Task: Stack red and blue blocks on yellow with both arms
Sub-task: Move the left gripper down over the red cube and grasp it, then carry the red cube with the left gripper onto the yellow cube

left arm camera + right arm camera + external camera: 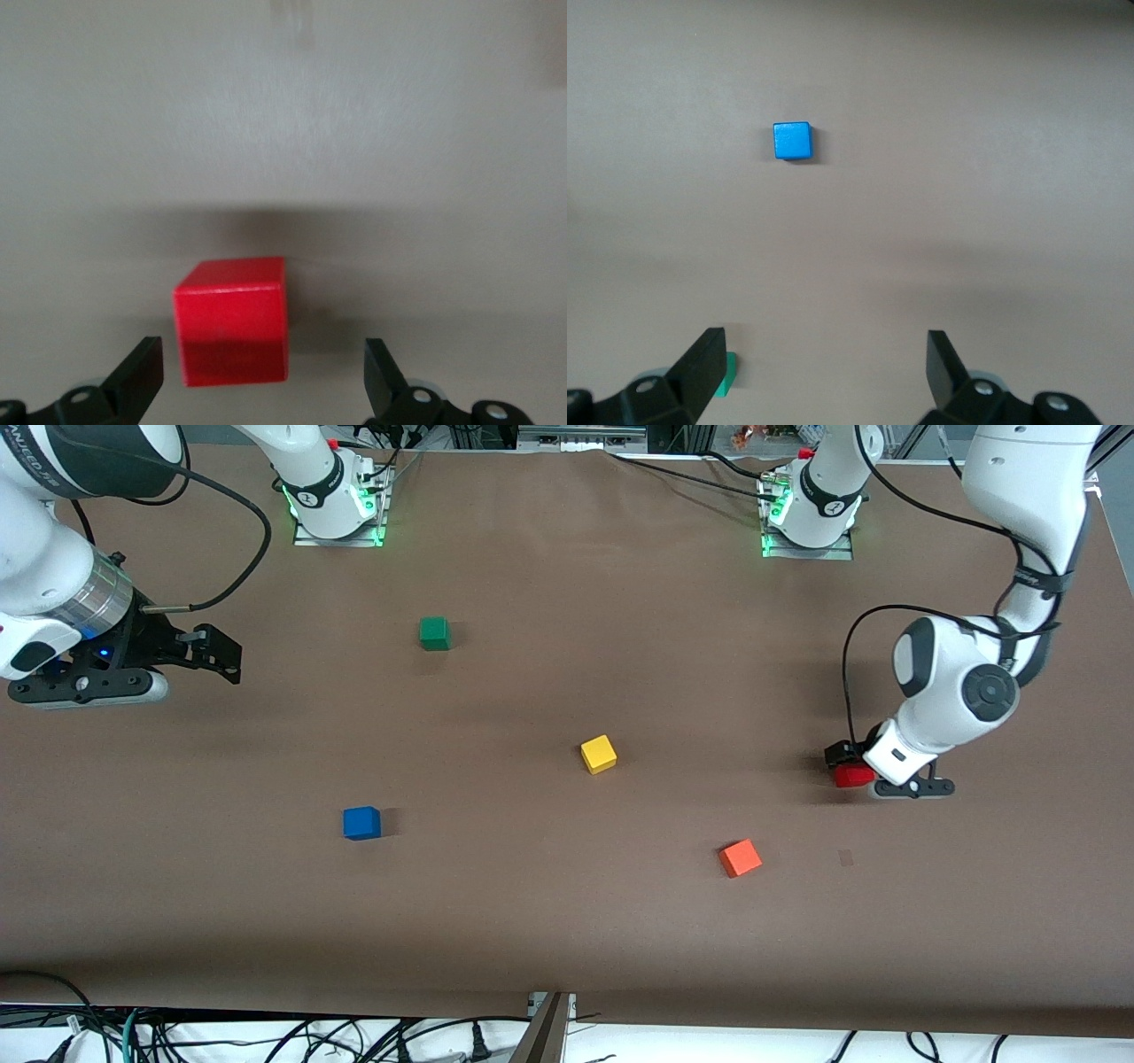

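While right jaws wait spread, red block sits between spread left jaws.

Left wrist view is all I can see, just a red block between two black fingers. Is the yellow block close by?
Observer: Not very. The yellow block sits mid-table, well toward the right arm's end from the red block.
Operator: Is anything stacked on yellow?
Observer: No, its top is bare.
Operator: Where's the blue one?
Observer: The blue block lies on the table nearer the front camera than yellow.
Operator: What's the other arm doing?
Observer: The right end effector waits open at its end of the table.
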